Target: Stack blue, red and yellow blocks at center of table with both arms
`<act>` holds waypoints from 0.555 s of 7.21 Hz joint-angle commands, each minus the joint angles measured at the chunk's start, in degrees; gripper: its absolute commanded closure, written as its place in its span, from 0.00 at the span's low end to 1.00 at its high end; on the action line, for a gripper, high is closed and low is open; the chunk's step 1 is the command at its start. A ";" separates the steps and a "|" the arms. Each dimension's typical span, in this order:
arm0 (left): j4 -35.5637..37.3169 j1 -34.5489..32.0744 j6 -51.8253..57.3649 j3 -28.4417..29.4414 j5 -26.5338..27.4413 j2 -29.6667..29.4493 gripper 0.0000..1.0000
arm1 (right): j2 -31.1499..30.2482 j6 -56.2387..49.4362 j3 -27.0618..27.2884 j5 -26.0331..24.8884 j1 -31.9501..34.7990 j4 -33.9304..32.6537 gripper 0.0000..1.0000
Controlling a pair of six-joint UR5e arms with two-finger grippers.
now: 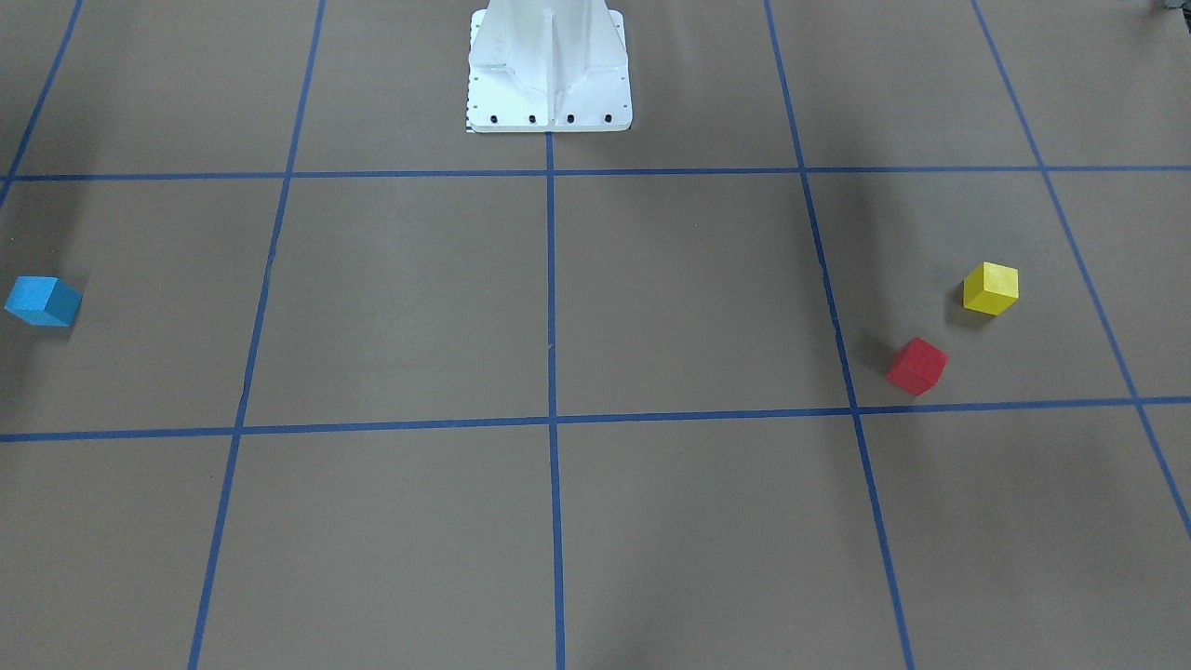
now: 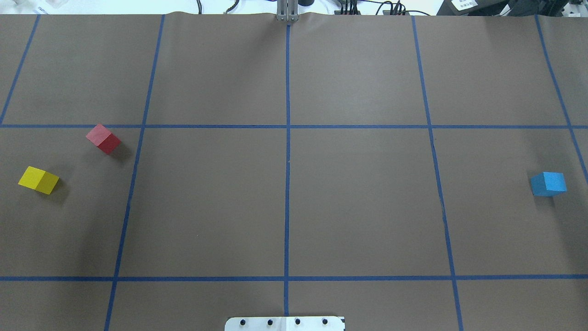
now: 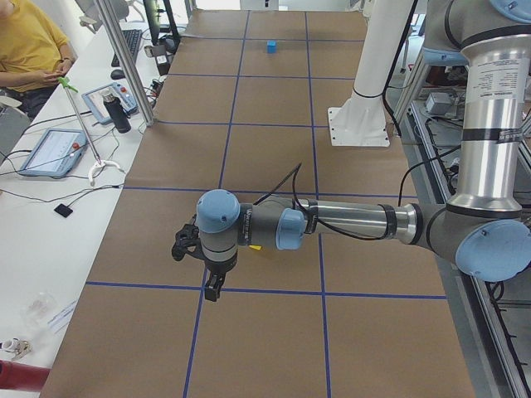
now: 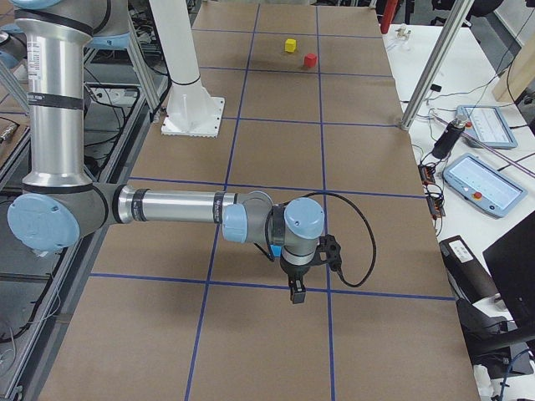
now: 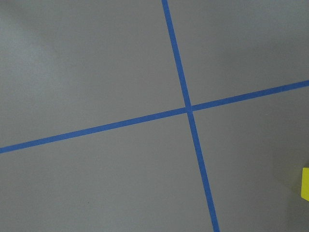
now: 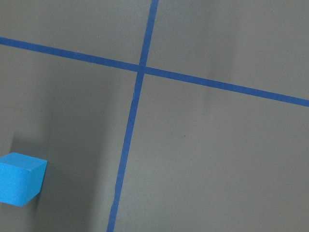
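Observation:
The blue block point(image 1: 42, 301) lies alone on the robot's right side of the table point(image 2: 548, 184) and at the lower left of the right wrist view point(image 6: 19, 178). The red block point(image 2: 103, 139) and the yellow block point(image 2: 38, 179) lie apart on the robot's left side. The yellow block's edge shows at the right border of the left wrist view point(image 5: 305, 183). My left gripper point(image 3: 213, 290) shows only in the exterior left view and my right gripper point(image 4: 296, 294) only in the exterior right view. Both hang above the table, and I cannot tell whether they are open or shut.
The white robot pedestal point(image 1: 549, 70) stands at the robot's edge of the table point(image 2: 285, 323). Blue tape lines point(image 2: 287, 184) grid the brown table. An operator point(image 3: 29, 41), tablets point(image 4: 481, 180) and metal posts point(image 3: 124, 58) are along the operators' side.

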 commanded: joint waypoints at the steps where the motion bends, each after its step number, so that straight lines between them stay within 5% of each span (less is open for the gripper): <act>1: -0.04 0.07 -0.09 -0.15 0.00 -0.17 0.00 | 0.00 0.00 0.00 0.00 0.00 0.00 0.00; 4: 0.14 0.07 -0.09 -2.17 -0.61 -0.35 0.00 | 0.27 0.00 0.61 0.00 0.00 0.09 0.00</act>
